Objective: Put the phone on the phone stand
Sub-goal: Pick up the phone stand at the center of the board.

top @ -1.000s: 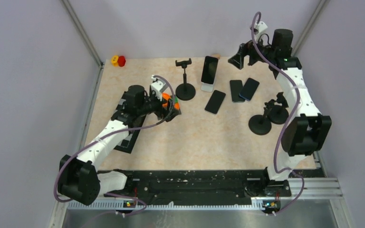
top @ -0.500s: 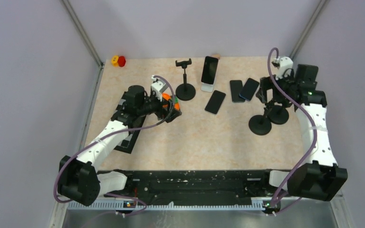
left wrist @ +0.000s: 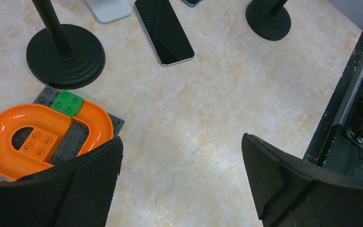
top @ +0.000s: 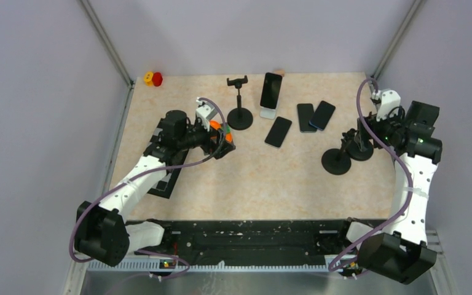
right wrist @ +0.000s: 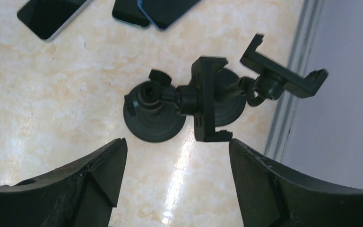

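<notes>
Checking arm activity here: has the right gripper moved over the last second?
Yes. The right gripper swung right and nearer, from beyond the paired phones to over the two stands.

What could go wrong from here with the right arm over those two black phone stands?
The right gripper hangs open over two phone stands that crowd close together, so closing could snag both or tip one. They sit near the table's right edge, so a bump might push one off. The two overlapped phones may be hard to lift singly.
</notes>
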{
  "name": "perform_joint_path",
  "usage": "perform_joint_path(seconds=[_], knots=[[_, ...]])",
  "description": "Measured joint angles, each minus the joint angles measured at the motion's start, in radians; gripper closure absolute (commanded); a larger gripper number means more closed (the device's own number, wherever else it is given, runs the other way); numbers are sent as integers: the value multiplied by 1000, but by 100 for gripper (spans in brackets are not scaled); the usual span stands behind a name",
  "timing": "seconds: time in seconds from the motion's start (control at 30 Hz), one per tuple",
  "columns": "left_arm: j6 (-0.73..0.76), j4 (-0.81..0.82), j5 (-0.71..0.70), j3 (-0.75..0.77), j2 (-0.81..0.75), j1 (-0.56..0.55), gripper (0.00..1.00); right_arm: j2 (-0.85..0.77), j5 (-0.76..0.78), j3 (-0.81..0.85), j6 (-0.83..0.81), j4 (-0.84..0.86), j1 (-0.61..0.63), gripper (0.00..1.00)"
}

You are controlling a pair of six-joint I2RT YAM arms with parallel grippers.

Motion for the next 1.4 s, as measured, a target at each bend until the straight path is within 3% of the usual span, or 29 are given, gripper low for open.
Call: perform_joint_path(seconds=[0.4, 0.57, 0.83, 1.17, 1.4], knots=[[-2, 0, 7, 0, 0, 0, 1, 43, -23, -44, -89, 1, -5, 44], [-2, 0, 7, 0, 0, 0, 1, 65, -46, -44, -119, 32, -5, 47], [-2, 0, 7, 0, 0, 0, 1, 55, -62, -58, -154, 51, -5, 45], [-2, 0, 7, 0, 0, 0, 1, 16, -88, -22, -155, 16, -5, 26], [-2, 0, 8, 0, 0, 0, 1, 95, -80, 11, -172, 18, -5, 25]])
